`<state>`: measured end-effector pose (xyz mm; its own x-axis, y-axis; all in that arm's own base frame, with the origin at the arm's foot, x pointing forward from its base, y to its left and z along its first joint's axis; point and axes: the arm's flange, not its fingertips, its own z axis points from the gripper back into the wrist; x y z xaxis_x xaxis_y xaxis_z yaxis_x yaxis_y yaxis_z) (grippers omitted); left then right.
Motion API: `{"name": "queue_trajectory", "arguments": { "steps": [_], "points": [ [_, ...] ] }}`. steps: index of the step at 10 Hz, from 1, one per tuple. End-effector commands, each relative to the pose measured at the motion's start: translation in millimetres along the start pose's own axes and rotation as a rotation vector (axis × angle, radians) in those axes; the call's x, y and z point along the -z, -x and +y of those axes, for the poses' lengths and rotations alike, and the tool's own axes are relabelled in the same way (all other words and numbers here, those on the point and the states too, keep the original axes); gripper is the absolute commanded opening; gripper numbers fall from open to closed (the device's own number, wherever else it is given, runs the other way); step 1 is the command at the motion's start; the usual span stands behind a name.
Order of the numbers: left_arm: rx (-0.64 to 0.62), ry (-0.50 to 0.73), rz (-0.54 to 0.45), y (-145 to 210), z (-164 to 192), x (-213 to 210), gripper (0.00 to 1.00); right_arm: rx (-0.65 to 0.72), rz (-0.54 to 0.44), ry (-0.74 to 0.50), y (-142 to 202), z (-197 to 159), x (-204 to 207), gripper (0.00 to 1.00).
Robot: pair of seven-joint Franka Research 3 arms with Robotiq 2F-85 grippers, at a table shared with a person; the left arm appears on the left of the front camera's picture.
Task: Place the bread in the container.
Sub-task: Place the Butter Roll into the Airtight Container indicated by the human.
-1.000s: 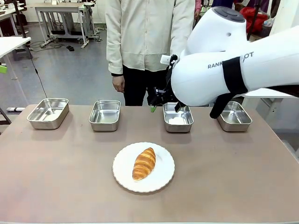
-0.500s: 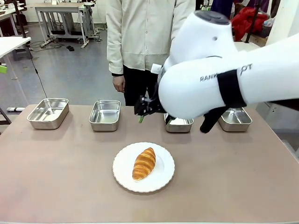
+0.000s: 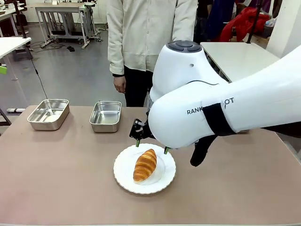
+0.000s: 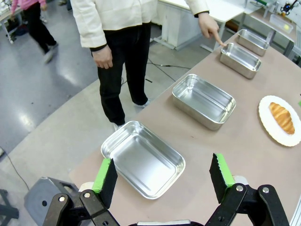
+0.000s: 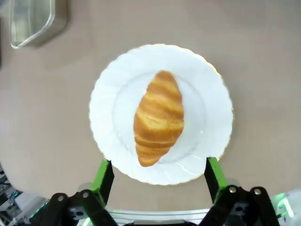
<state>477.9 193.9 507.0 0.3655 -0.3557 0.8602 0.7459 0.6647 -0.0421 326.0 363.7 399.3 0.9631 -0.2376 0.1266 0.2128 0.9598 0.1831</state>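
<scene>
The bread (image 3: 145,165) lies on a round white plate (image 3: 165,178) at the table's near middle. My right gripper (image 3: 151,146) hangs open just above the plate's far edge; in the right wrist view the bread (image 5: 159,117) sits ahead of its spread fingers, untouched. My left gripper (image 4: 162,176) is open too, above the nearest steel pan (image 4: 143,160). Several pans stand in a row. A person's finger (image 4: 217,40) points at one container (image 4: 240,60), third along from my left gripper. My right arm hides that container in the front view.
Two steel pans (image 3: 48,113) (image 3: 105,116) stand at the back left of the table. The person (image 3: 146,37) stands at the far edge behind them. A pan's corner (image 5: 33,19) shows beside the plate (image 5: 207,108). Bare tabletop (image 3: 56,179) surrounds the plate.
My right arm has swung left and toward the near side, bringing its gripper down from over the right-hand pans to just above the plate. It now covers those pans.
</scene>
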Motion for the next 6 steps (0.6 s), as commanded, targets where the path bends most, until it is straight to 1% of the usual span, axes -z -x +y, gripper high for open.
{"name": "queue_trajectory", "arguments": {
  "steps": [1, 4, 6],
  "points": [
    [0.007, 0.000, -0.012, -1, -1, -1, 1.00, 0.049, 0.022, 0.034, 3, 12, 18, 1.00],
    [0.007, 0.000, -0.012, -1, -1, -1, 1.00, 0.103, 0.066, 0.062, 4, 15, 46, 1.00],
    [0.007, 0.000, -0.012, -1, -1, -1, 1.00, 0.126, 0.072, 0.082, 0, 20, 66, 1.00]
  ]
}}
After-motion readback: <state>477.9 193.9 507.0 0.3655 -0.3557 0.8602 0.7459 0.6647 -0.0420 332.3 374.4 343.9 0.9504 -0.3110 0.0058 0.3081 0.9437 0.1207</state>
